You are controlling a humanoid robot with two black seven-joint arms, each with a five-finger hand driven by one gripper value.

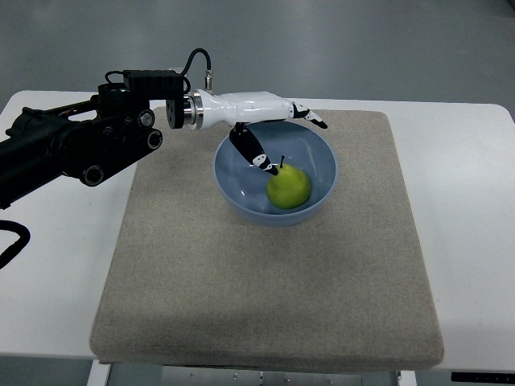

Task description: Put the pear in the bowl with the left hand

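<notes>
A green pear (289, 186) with a dark stem lies inside the light blue bowl (320, 149), toward its front right. My left hand (282, 133) hovers over the bowl's back left rim, white with dark fingertips. Its fingers are spread, the thumb (251, 149) pointing down toward the pear and stopping just short of its stem. The hand holds nothing. The black left arm (72, 149) comes in from the left edge.
The bowl stands on a grey-beige mat (265, 289) that covers most of the white table (56, 273). A black cable (10, 241) loops at the left edge. Grey floor lies beyond the table's far edge.
</notes>
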